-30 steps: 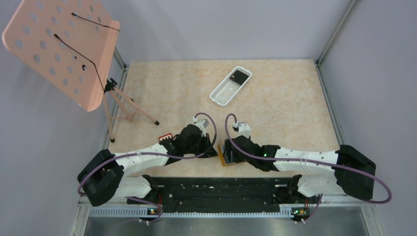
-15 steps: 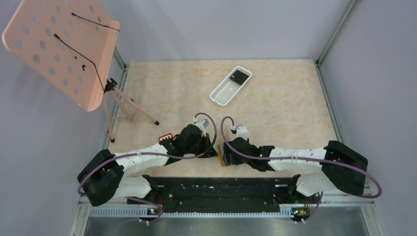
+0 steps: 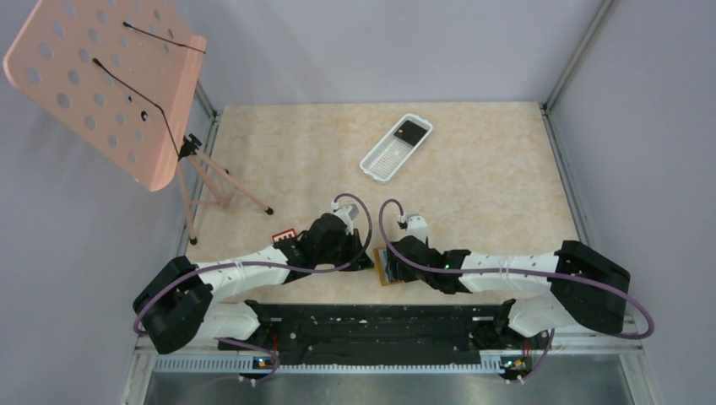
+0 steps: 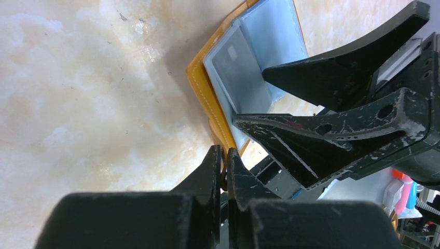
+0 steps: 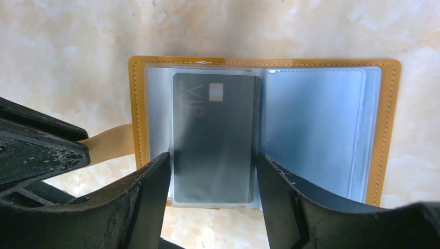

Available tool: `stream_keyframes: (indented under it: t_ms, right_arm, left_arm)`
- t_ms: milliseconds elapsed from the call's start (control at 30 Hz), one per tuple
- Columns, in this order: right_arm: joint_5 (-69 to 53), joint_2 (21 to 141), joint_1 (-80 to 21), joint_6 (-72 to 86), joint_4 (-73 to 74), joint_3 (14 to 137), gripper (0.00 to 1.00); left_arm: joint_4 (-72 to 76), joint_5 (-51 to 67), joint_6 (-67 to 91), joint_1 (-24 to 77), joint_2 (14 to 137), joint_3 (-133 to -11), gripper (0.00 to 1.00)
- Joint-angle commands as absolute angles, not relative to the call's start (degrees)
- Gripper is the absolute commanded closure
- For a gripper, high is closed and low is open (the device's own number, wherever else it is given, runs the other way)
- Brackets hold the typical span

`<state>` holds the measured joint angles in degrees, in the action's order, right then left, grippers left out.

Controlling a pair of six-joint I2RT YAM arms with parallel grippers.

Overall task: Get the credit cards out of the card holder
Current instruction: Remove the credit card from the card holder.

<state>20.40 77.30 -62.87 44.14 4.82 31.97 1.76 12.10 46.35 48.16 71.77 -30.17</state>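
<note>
The tan leather-like bifold card holder (image 5: 388, 129) lies open on the marbled beige counter (image 5: 311, 26) near the arm bases, its side tab pinched in the closed left tool (image 4: 222, 155), while the right tool (image 5: 212, 168) stands wide, fingers straddling the dark grey rectangular credit card (image 5: 215, 124) in one clear pocket.

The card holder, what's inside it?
The open card holder shows a grey card marked VIP in one clear sleeve. The other sleeve looks pale blue; whether a card sits in it cannot be told. The right gripper straddles the grey card, the near corners visible between its fingers.
</note>
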Motion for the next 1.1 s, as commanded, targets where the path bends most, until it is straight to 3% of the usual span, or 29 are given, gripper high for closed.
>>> stream_keyframes:
  t_ms: [0, 367, 667, 900, 967, 1067]
  right_arm:
    - [25.2, 74.2, -62.7, 44.2, 10.8, 33.2, 0.39]
    - [28.1, 63.3, -59.1, 43.4, 19.1, 31.0, 0.38]
    - [21.9, 51.4, -50.0, 39.5, 19.6, 25.4, 0.38]
    - [14.0, 51.0, -48.1, 37.5, 15.0, 24.8, 0.38]
    - [10.9, 52.3, -46.7, 36.4, 13.2, 25.1, 0.39]
    - [6.2, 53.7, -44.7, 35.3, 11.6, 25.8, 0.43]
  left_arm:
    - [1.8, 11.3, 45.0, 48.5, 71.0, -30.5, 1.0]
    - [-1.5, 9.0, 44.0, 48.5, 70.3, -30.4, 1.0]
    - [-3.0, 7.0, 43.6, 48.4, 71.2, -31.1, 1.0]
    - [-8.2, 1.2, 42.4, 48.2, 71.6, -34.4, 1.0]
    - [-10.6, -1.4, 41.8, 47.9, 71.6, -35.9, 0.95]
    - [-14.9, -4.1, 41.3, 47.7, 71.4, -39.6, 0.8]
